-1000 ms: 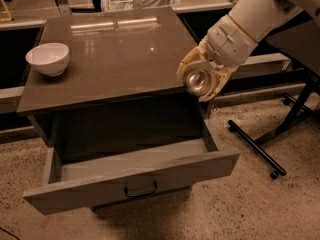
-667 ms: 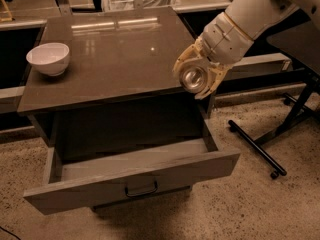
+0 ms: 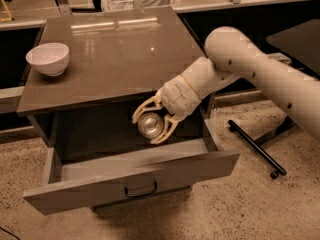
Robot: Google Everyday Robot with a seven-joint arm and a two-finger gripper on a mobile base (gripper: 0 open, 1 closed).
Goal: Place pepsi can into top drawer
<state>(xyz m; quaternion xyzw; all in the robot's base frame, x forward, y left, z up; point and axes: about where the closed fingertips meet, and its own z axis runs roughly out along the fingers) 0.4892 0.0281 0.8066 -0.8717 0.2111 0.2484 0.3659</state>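
Reaching below the front edge of the grey cabinet top (image 3: 115, 49), the robot's pale gripper (image 3: 146, 129) clasps the pepsi can (image 3: 150, 124) between its two fingers. The can's silver end faces outward, within the pulled-out top drawer (image 3: 190, 171). A white bowl (image 3: 48, 59) sits on the cabinet, well apart, and a black bar (image 3: 255, 146) lies on the speckled floor.

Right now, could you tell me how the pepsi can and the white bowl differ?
The pepsi can is held in the gripper over the top drawer; the white bowl stands free on the cabinet top. The can is tipped, silver end toward the camera; the bowl sits upright. The can looks smaller than the bowl.
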